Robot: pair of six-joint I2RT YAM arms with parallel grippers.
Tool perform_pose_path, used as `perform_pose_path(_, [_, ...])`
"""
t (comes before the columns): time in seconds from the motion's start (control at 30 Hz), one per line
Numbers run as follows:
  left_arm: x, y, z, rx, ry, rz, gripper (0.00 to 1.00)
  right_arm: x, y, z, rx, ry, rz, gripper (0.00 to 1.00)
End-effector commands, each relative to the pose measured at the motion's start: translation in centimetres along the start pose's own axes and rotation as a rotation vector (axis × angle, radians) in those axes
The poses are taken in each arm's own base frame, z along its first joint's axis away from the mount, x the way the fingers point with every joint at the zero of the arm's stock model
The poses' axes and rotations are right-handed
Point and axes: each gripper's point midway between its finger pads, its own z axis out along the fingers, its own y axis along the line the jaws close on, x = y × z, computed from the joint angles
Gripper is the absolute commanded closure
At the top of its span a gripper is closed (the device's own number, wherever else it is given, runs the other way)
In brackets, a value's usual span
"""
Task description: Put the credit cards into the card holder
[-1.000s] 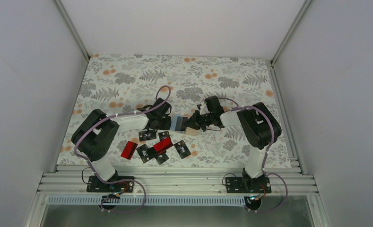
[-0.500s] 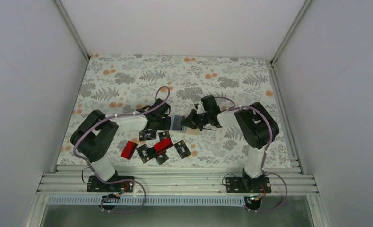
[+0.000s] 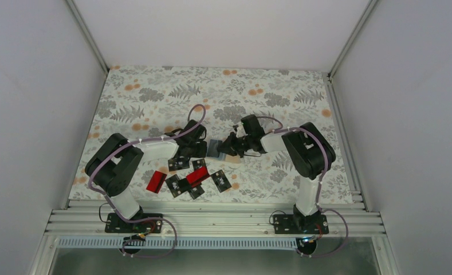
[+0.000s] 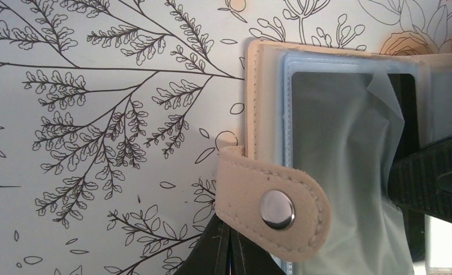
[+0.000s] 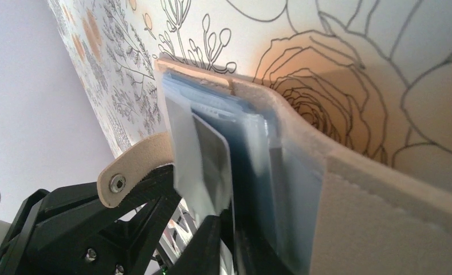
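The card holder [image 3: 216, 148] lies open on the flowered cloth between both grippers, tan outside [image 5: 384, 195], light blue with clear pockets inside [image 4: 349, 143]. My left gripper [image 3: 205, 150] is shut on its left edge, right under the snap tab [image 4: 272, 203]. My right gripper [image 3: 229, 148] is slightly open at a clear pocket. One ribbed finger [image 4: 435, 177] of the right gripper lies over that pocket. Several credit cards lie in front of the holder, black ones [image 3: 221, 180] and two red ones [image 3: 156, 181] [image 3: 197, 177].
The loose cards cluster just below the left forearm, near the front rail [image 3: 212, 220]. White walls close in the cloth on the left, right and back.
My right gripper has moved left against the holder. The left arm has stayed put.
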Motion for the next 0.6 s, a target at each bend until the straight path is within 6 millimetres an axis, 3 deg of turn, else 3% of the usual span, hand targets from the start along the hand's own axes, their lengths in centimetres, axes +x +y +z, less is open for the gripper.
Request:
perform_pose_path(0.0, [2.8,0.2,0.9,0.013,0.097,-0.004,0.98,1.0,-2.2,1.2,0.090,0.036,0.022,0.88])
perform_pose_path(0.1, [2.8,0.2,0.9,0.010,0.097,-0.006,0.98,0.8,-2.2,0.8,0.128,0.023,-0.006,0.79])
perform_pose_path(0.4, [2.4,0.1,0.7,0.004,0.092,-0.009,0.98,0.5,-1.0,-1.1,0.217,0.004,-0.105,0.71])
perform_pose_path(0.47, [2.2,0.1,0.6,0.000,0.090,-0.007,0.98,0.6,-0.9,-1.4,0.229,0.008,-0.118,0.58])
perform_pose_path(0.53, [1.9,0.0,0.4,-0.002,0.086,-0.005,0.98,0.6,-0.3,-1.9,0.230,0.008,-0.143,0.55])
perform_pose_path(0.57, [1.8,0.0,0.4,-0.004,0.084,-0.005,0.98,0.6,-0.1,-2.1,0.234,0.006,-0.150,0.49])
